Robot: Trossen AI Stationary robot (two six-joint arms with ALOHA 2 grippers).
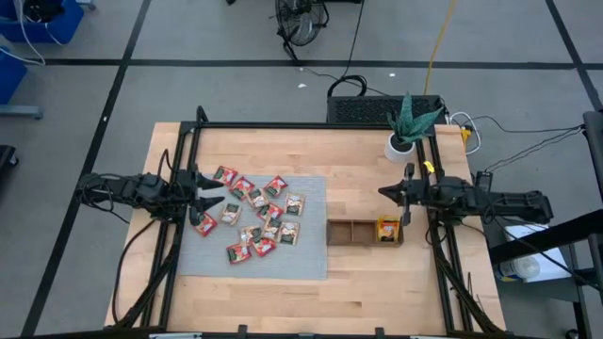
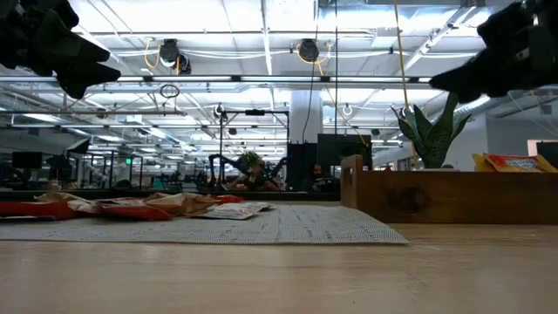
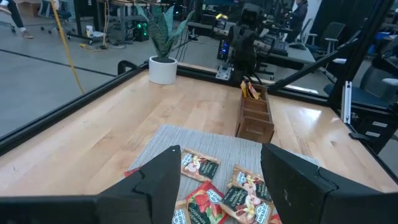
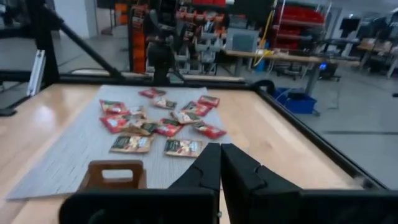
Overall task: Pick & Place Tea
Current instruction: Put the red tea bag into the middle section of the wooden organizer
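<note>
Hovering over tea sachets [image 1: 252, 218], left claw [image 1: 209, 191] wide, empty, right claw [image 1: 384, 192] closed, empty

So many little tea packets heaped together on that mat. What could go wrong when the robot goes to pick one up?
The tea packets overlap on the grey mat, so the left gripper, open at the pile's edge, might lift two at once or push neighbours aside. The packets are flat, so the fingers may catch the mat instead. Yellow packets already fill the end compartment of the wooden tray, so another dropped there could slide out.
</note>
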